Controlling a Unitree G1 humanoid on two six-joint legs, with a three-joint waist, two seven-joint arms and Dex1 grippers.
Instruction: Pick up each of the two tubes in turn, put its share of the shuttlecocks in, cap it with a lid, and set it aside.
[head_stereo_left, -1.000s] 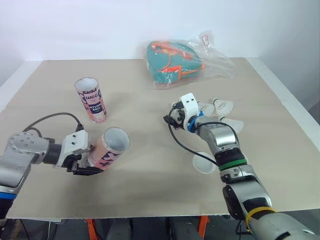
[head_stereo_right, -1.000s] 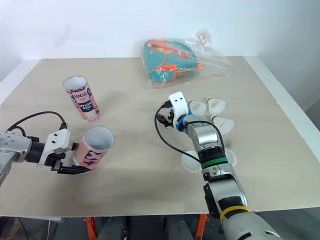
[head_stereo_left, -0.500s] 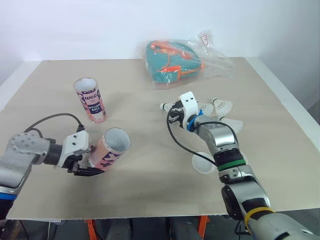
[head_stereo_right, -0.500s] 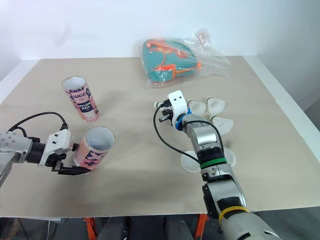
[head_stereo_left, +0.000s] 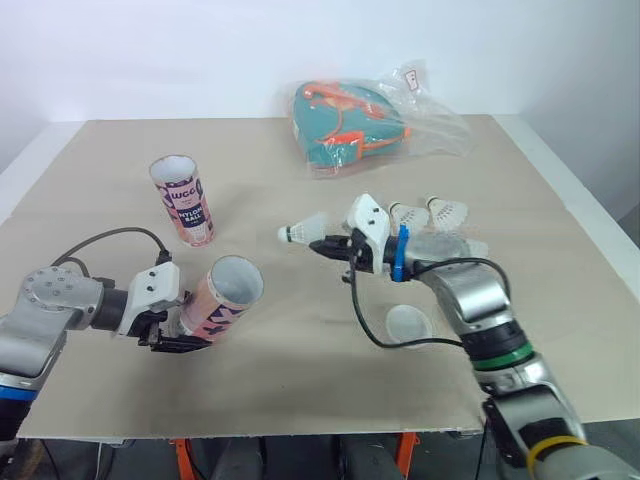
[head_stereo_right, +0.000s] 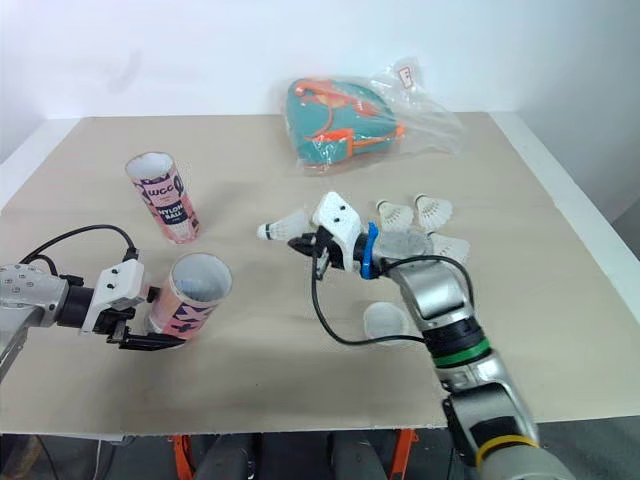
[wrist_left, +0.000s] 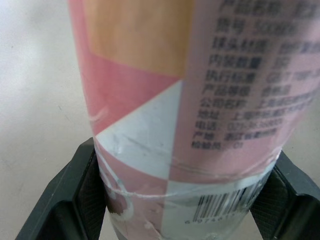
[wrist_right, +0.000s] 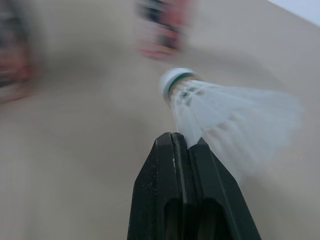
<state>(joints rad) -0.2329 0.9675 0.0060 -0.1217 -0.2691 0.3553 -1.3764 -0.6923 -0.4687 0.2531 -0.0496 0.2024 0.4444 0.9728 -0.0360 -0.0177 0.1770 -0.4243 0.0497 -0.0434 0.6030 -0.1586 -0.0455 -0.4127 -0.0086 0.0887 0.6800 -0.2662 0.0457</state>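
Right tool (head_stereo_left: 332, 246) pinches a shuttlecock (head_stereo_left: 303, 229) above the tabletop (head_stereo_left: 300, 385); left tool (head_stereo_left: 172, 335) is clamped on a tilted tube (head_stereo_left: 222, 296).

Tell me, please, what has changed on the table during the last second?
The right tool, shut on a shuttlecock, has carried it to the robot's left, away from the loose shuttlecocks and toward the tilted tube held in the left tool. The left tool and its tube, the upright tube, the lid and the plastic bag stayed as they were.
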